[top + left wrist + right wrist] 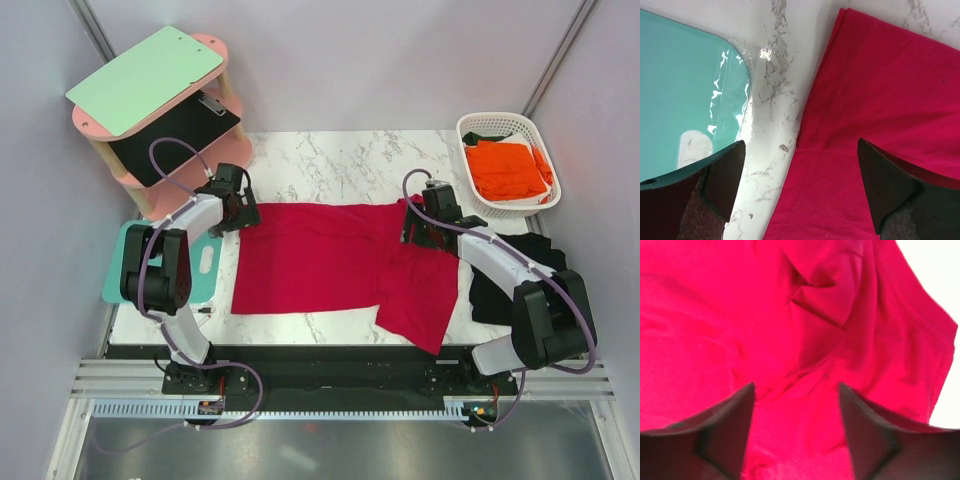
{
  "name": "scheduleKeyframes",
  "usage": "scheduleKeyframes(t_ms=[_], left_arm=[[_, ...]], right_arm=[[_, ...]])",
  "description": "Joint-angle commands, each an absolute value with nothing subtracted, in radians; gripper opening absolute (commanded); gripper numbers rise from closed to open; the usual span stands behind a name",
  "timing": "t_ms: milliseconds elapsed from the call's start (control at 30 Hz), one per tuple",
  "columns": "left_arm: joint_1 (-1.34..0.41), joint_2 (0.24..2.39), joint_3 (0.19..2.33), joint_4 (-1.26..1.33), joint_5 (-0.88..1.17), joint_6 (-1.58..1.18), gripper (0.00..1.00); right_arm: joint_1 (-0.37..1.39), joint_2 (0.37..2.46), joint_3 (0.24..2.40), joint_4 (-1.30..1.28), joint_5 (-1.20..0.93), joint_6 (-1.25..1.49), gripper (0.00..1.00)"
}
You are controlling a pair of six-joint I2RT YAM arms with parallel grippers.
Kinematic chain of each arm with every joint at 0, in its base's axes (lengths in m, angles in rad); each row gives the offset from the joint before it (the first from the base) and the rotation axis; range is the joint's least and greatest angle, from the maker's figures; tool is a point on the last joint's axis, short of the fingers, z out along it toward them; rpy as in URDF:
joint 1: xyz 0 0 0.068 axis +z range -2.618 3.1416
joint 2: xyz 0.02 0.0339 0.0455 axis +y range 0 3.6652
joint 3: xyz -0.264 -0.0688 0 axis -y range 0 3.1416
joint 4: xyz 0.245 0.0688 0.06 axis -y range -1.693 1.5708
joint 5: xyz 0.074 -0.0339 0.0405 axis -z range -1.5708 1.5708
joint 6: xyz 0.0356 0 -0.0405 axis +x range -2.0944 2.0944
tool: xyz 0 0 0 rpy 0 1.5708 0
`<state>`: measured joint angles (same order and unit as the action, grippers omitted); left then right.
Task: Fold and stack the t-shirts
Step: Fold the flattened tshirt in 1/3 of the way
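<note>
Left gripper (801, 145) wide, right gripper (796, 386) seemingly parted

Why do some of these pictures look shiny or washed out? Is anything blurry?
Left wrist view: glare glints off the glossy teal mat and the marble table. Right wrist view: the red t-shirt is heavily saturated and a little soft, and the marble table at the upper right is blown out to white. Top external view: even light, faint shadows, sharp.

A red shirt (320, 255) lies spread across the marble table (330, 160). A mat (215, 285) sits at its left edge, a black shirt (500, 290) and a basket (470, 125) at its right.
</note>
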<state>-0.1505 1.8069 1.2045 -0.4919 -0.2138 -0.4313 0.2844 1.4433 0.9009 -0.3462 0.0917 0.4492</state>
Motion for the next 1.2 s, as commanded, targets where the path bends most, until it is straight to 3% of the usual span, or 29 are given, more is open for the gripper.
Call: scheduleKeyframes(t_ms=[0,33,67,333,633,700,733,767,800,833,1067,1167], left_arm=[[-0.182,1.694,1.193,-0.463,-0.264,-0.434,1.0],[-0.19,1.684,1.196,-0.462,-0.265,-0.431,1.0],[-0.207,1.677,1.203,-0.46,-0.268,-0.423,1.0],[-0.271,1.756,1.313,-0.44,-0.247,-0.399,0.99],[-0.291,1.934,1.456,-0.436,-0.187,-0.387,0.95],[-0.291,1.951,1.468,-0.436,-0.18,-0.385,0.84],[-0.291,1.96,1.471,-0.436,-0.176,-0.387,0.72],[-0.291,1.974,1.473,-0.434,-0.179,-0.388,0.32],[-0.291,1.985,1.477,-0.436,-0.184,-0.388,0.1],[-0.291,1.993,1.482,-0.439,-0.196,-0.391,0.02],[-0.29,2.06,1.517,-0.446,-0.196,-0.4,0.02],[-0.291,2.091,1.54,-0.463,-0.198,-0.41,0.02]], right_arm=[[0.287,1.436,0.928,-0.319,0.116,0.433,0.84],[0.287,1.437,0.948,-0.313,0.133,0.431,0.94],[0.287,1.442,0.962,-0.301,0.15,0.425,0.98],[0.261,1.627,1.136,-0.196,0.307,0.428,0.98],[0.161,1.857,1.285,-0.104,0.238,0.419,0.89],[0.156,1.89,1.325,-0.112,0.189,0.411,0.83],[0.158,1.893,1.331,-0.113,0.187,0.411,0.83],[0.156,1.887,1.333,-0.11,0.18,0.411,0.83],[0.155,1.885,1.335,-0.109,0.178,0.411,0.82],[0.155,1.882,1.335,-0.109,0.178,0.413,0.82],[0.149,1.832,1.33,-0.103,0.101,0.4,0.82],[0.147,1.848,1.35,-0.133,0.046,0.4,0.75]])
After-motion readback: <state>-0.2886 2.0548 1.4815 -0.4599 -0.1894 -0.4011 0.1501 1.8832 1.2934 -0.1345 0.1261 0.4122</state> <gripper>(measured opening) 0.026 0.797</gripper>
